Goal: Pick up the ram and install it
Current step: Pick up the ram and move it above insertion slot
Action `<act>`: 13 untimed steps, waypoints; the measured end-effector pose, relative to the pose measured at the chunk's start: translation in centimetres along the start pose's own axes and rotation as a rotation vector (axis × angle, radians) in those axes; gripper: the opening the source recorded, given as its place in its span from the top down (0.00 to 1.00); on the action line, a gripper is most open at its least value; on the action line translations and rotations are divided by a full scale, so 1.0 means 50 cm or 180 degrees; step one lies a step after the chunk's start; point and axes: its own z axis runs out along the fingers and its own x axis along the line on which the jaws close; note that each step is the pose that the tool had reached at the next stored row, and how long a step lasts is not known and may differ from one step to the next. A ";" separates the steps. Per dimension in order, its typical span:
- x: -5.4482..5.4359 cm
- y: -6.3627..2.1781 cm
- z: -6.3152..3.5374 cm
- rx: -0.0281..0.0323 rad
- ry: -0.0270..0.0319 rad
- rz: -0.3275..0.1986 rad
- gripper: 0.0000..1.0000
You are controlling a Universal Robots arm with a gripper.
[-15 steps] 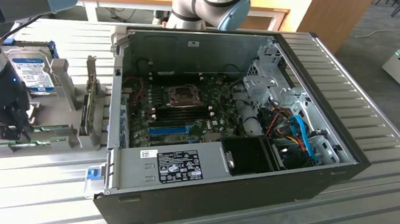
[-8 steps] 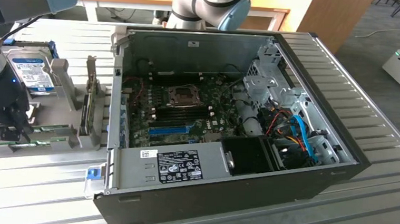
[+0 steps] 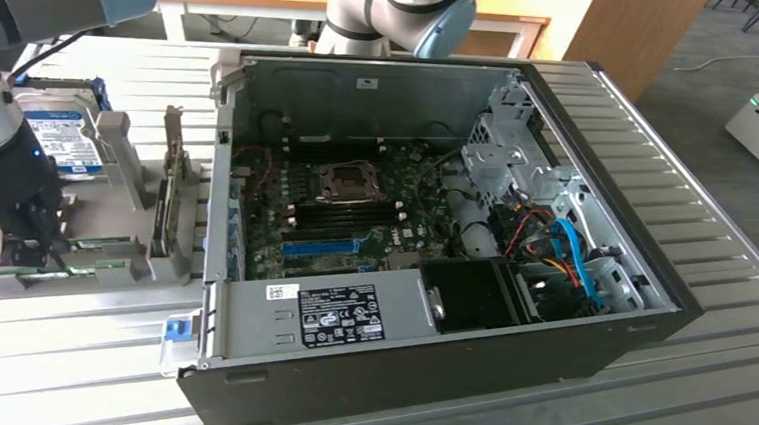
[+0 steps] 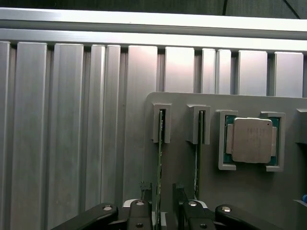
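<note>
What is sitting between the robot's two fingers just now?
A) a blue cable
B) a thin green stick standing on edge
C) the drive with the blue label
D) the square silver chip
B: in the wrist view the open gripper straddles the ram, which stands edge-on in its grey holder.

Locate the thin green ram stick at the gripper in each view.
Exterior view: thin green ram stick on edge in the grey plastic holder tray, at the exterior view's left, beside the black gripper.
Wrist view: stick standing between the open gripper fingers.
Shared landmark: the grey holder tray.
</note>
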 end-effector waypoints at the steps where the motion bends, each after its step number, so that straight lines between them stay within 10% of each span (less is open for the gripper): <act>1: 0.000 -0.002 0.000 0.0000 0.0000 0.0000 0.69; 13: 0.000 -0.027 0.000 0.0000 0.0000 0.0000 0.69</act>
